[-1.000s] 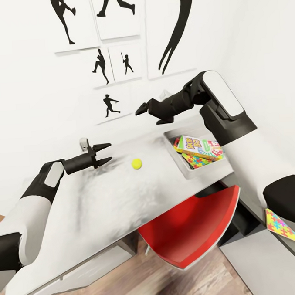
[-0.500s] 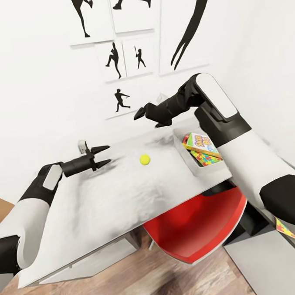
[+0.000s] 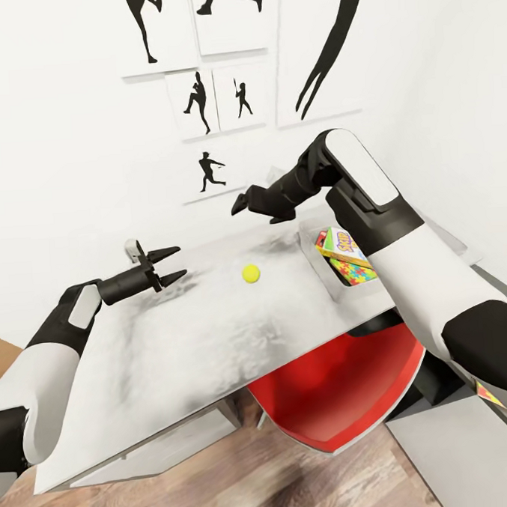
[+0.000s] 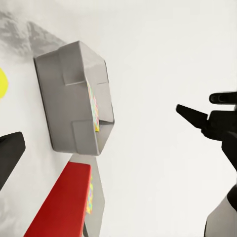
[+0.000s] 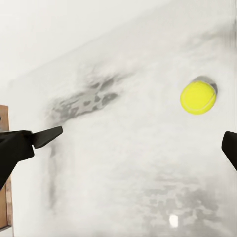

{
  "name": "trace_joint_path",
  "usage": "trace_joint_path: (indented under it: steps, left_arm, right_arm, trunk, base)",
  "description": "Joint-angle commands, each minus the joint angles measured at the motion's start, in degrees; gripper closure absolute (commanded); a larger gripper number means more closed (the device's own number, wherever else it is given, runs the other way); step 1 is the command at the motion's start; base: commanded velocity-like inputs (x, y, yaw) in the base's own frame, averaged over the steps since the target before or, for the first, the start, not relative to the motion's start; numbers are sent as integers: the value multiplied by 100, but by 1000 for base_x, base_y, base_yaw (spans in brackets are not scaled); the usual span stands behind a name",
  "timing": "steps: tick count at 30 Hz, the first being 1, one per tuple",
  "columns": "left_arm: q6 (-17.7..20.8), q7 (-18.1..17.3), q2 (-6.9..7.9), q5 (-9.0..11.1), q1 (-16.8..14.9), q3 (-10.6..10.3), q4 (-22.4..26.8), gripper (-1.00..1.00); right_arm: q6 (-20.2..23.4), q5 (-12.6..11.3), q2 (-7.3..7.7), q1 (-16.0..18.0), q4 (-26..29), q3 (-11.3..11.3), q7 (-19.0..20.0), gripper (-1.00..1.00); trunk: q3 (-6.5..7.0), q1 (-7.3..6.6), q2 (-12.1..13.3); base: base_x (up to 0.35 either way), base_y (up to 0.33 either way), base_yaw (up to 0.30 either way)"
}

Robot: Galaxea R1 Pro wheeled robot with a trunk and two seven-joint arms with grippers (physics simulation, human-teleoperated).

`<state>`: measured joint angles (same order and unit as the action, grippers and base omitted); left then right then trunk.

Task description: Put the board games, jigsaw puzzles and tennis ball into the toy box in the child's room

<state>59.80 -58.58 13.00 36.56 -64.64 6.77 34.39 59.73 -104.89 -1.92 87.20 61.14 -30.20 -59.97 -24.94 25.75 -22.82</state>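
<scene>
The small yellow-green tennis ball (image 3: pixel 250 273) (image 5: pixel 198 97) lies alone on the pale grey table (image 3: pixel 176 341). At the table's right end stands the grey toy box (image 3: pixel 327 273) (image 4: pixel 74 98), partly hidden behind my right arm. A SKIP BO board game (image 3: pixel 341 244) lies in it on a multicoloured jigsaw puzzle (image 3: pixel 357 272). My left gripper (image 3: pixel 169 264) hovers open left of the ball. My right gripper (image 3: pixel 255 211) (image 4: pixel 207 116) hangs open above and behind the ball, nothing between its fingers (image 5: pixel 47 136). A sliver of another puzzle (image 3: pixel 486 394) shows below my right forearm.
A red chair (image 3: pixel 337 391) is tucked under the table's right end. A lower grey desk (image 3: pixel 461 451) lies at the bottom right. The white wall with black silhouette pictures (image 3: pixel 211 170) stands right behind the table. Wood floor (image 3: pixel 245 486) shows below.
The head view has panned left, so everything sits further right. My right arm now covers more of the toy box. Its gripper has come slightly lower. The ball has stayed put.
</scene>
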Motion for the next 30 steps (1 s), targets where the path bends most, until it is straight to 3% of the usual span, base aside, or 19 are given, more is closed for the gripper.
trace_joint_path:
  steps: [1,30]
  left_arm:
    - [20,-29,0,-21,-3,9,-2,-100]
    - [20,-40,26,-20,83,9,-2,-100]
  right_arm:
    - [20,-49,-1,7,-1,-2,-67,-100]
    - [-20,-49,8,3,65,-10,-94,-100]
  trunk:
    - [-9,3,-10]
    - [202,3,-10]
  base:
    - [0,3,0]
    - [0,0,0]
